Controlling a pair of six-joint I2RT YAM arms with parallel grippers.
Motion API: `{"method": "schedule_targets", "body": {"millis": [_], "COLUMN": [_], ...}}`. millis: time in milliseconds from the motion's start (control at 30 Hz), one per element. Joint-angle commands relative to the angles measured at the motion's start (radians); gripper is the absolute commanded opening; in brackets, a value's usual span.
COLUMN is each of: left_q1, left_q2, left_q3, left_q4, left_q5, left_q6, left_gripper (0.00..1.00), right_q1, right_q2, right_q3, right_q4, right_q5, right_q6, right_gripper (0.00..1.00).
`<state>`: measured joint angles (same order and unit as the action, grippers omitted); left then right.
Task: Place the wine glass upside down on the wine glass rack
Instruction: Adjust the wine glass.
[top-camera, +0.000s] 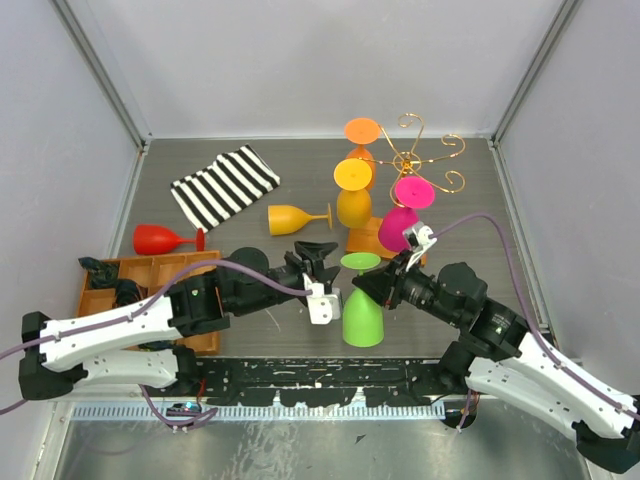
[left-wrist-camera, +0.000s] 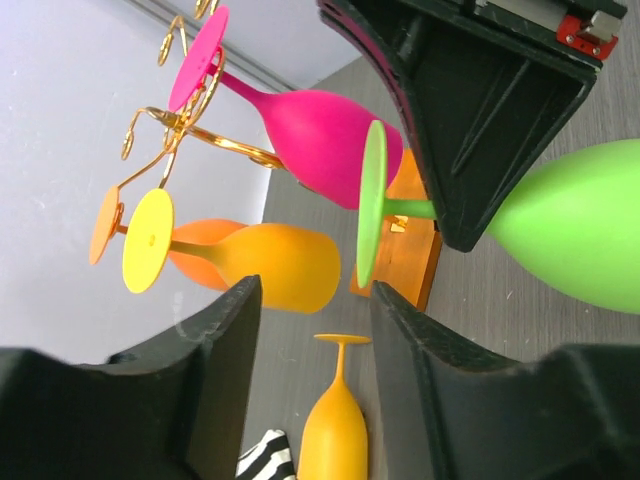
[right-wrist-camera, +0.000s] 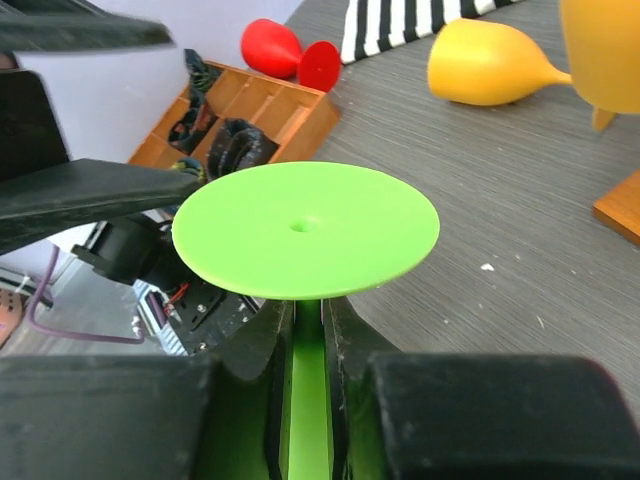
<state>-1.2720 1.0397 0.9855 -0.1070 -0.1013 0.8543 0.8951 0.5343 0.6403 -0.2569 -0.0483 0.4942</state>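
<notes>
Presently my right fingers (right-wrist-camera: 345, 400) are pinching the stem of the green wine glass (top-camera: 362, 315), bowl-down in the air before the wine glass rack (top-camera: 408, 160); left fingers (left-wrist-camera: 215, 380) are standing spread. Slender stem risks slipping, tipping glass.

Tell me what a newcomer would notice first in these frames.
The lime-green wine glass stands out at front centre, upside down, with the right gripper clamped on its stem just under the foot and the left gripper open beside it. Behind it, the gold wire rack carries a pink glass, a yellow-orange glass and an orange glass, bowls down. A loose yellow glass and a red glass lie on their sides.
</notes>
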Motion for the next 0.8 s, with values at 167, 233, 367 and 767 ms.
{"method": "schedule_targets", "body": {"millis": [167,233,367,767], "left_q1": [0.005,0.005,0.005,0.004], "left_q2": [-0.055,-0.064,-0.088,0.216], "left_q3": [-0.003,-0.011,-0.060,0.174], "left_q4": [-0.077,-0.166,-0.217,-0.736], "left_q5": [0.005,0.027,-0.065,-0.236], "left_q6": [-0.312,-0.399,-0.629,-1.221], "left_gripper": [0.85,0.99,0.98,0.98], "right_q1": [0.003,0.004,0.003,0.004], "right_q2": [-0.058,-0.071,-0.075,-0.066], "right_q3": [0.069,0.067,0.080,0.111], "right_q4": [-0.197,-0.219,-0.257,-0.328], "right_q5": [0.203,0.216,0.232,0.256], "right_q6": [0.017,0.019,0.010,-0.004], "right_gripper": [0.01,0.01,0.01,0.01]}}
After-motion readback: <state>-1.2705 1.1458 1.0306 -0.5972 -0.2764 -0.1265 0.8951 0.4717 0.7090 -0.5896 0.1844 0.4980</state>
